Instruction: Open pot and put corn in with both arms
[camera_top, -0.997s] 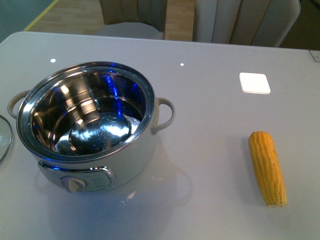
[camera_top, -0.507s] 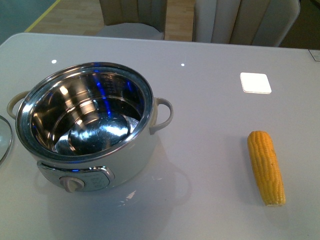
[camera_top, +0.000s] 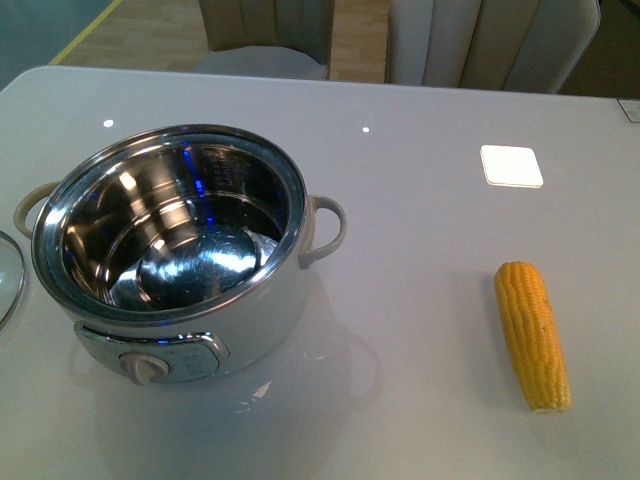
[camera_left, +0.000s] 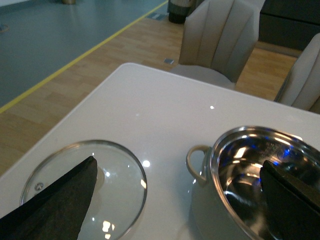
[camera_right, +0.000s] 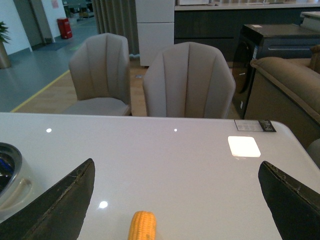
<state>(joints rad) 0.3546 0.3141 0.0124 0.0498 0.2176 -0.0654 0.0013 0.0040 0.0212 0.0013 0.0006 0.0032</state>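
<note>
Corn (camera_top: 533, 335) lay in the lower right of the front view, flat on the white table (camera_top: 420, 250), running nearly straight up the frame. Nothing touched it, and it was well apart from the pot (camera_top: 265, 320).

The pot stood in the lower left and centre left, with its cream dial (camera_top: 140, 368) turned to the bottom edge of the frame. It was uncovered. Its shiny steel inside held nothing and showed blue reflections. One cream handle (camera_top: 328, 228) pointed toward the middle of the frame. The glass lid (camera_top: 8, 280) showed only as a rim at the left edge, lying on the table just beside the pot.

In the left wrist view the left gripper (camera_left: 177, 162) had its two black fingers spread wide with nothing between them. One finger appeared in front of the lid, the other in front of the pot's rim. In the right wrist view the right gripper (camera_right: 175, 165) was also spread wide and held nothing, above the table, with one end of the corn between the fingers and apart from both.

Farther, in the upper right of the front view, a white square patch (camera_top: 511, 166) showed on the table. Beige chairs (camera_top: 490, 45) stood behind the table along the top edge.
</note>
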